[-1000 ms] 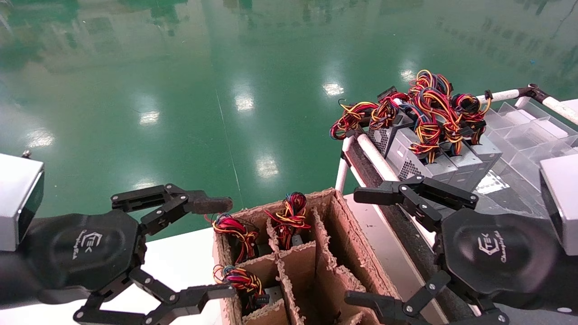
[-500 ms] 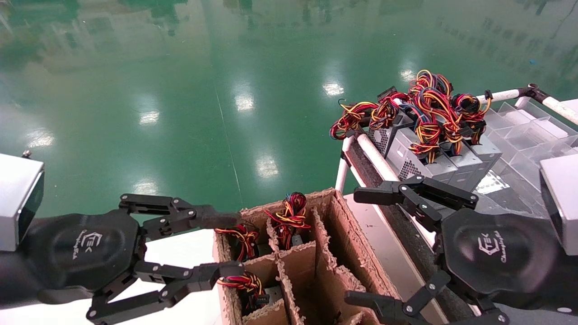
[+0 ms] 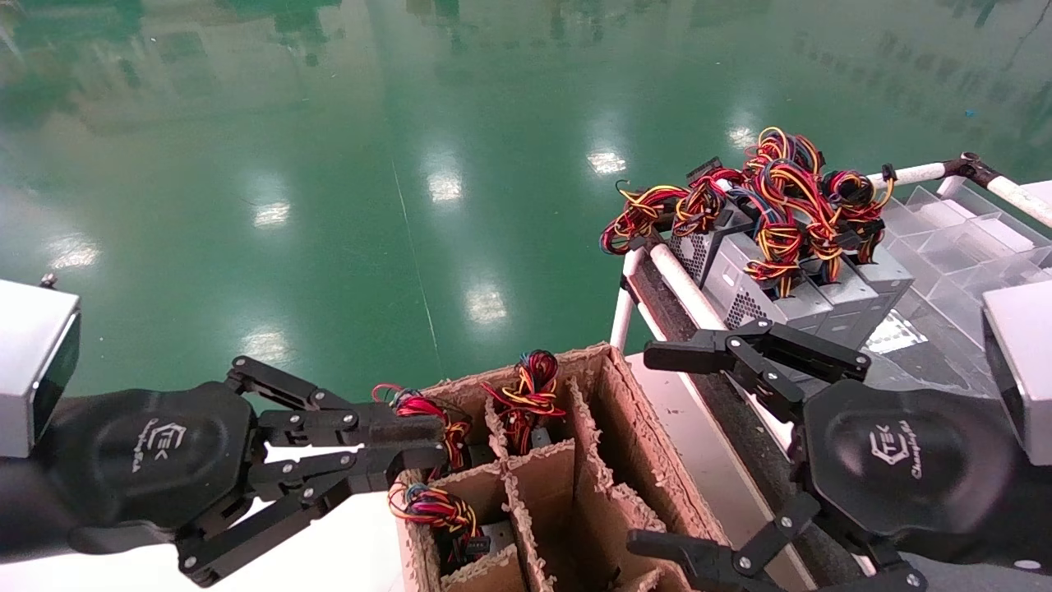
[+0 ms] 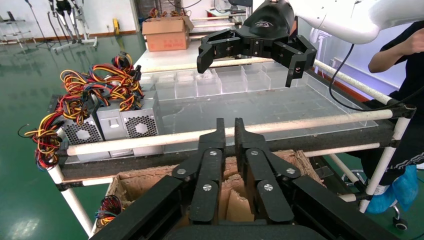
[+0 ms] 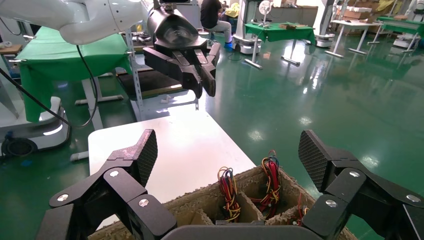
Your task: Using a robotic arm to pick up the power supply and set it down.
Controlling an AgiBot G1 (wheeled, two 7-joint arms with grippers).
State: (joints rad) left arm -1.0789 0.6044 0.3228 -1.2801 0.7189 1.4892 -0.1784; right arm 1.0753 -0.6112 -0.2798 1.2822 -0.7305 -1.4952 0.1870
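Landmark: cardboard box (image 3: 633, 469), with dividers, standing on the white table (image 3: 345, 551).

Left gripper (image 3: 436, 444) sits at the box's left side, toward the far-left corner, just above the rim. Fingers (image 4: 226, 137) nearly together, nothing between them; left wrist view confirms the tips are slightly apart, with only a thin slit between them. Wire bundles (image 3: 423, 411) rise from the cells right beside the tips; whether a finger touches the wires, cannot tell.

Right gripper (image 3: 670, 448) hangs over the box's right side and the grey strip beside it. Fingers spread wide, holding nothing; right wrist view shows both pads (image 5: 145, 155) well apart above the box cells.

Inside the box: three wire bundles visible in the left and middle cells, one at (image 3: 526, 395); the units under them are mostly hidden by the dividers.

Beyond the box, to its far right: rack (image 3: 657, 271) with white tube rails. Power supplies (image 3: 789, 296) stand in a row on it, vent faces toward the box, tangled wires on top. Clear bins (image 3: 962, 238) lie beside them, farther from the box.
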